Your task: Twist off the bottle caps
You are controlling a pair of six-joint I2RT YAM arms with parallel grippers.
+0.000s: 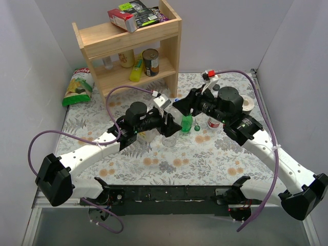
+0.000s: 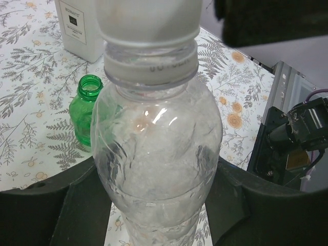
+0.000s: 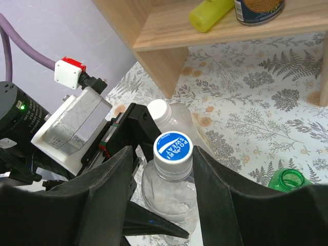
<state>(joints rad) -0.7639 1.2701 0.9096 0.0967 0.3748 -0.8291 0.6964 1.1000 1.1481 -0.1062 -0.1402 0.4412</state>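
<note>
My left gripper (image 2: 159, 205) (image 1: 168, 130) is shut on the body of a large clear bottle (image 2: 159, 154) (image 1: 169, 140) and holds it upright. Its blue cap (image 3: 172, 148) is screwed on, and the cap's pale side (image 2: 148, 20) fills the top of the left wrist view. My right gripper (image 3: 163, 151) (image 1: 180, 108) stands open around that cap, one finger against it and a gap at the other. A small green bottle (image 2: 88, 110) (image 1: 187, 123) stands uncapped beside it, its green cap (image 1: 197, 128) lying on the cloth. A slim clear bottle with a white cap (image 3: 159, 110) stands behind.
A red-labelled clear bottle (image 1: 213, 123) stands under the right arm. An opaque white bottle (image 2: 77, 25) is close by. A wooden shelf (image 1: 128, 38) with cans and boxes sits at the back, and a snack bag (image 1: 77, 87) lies to its left.
</note>
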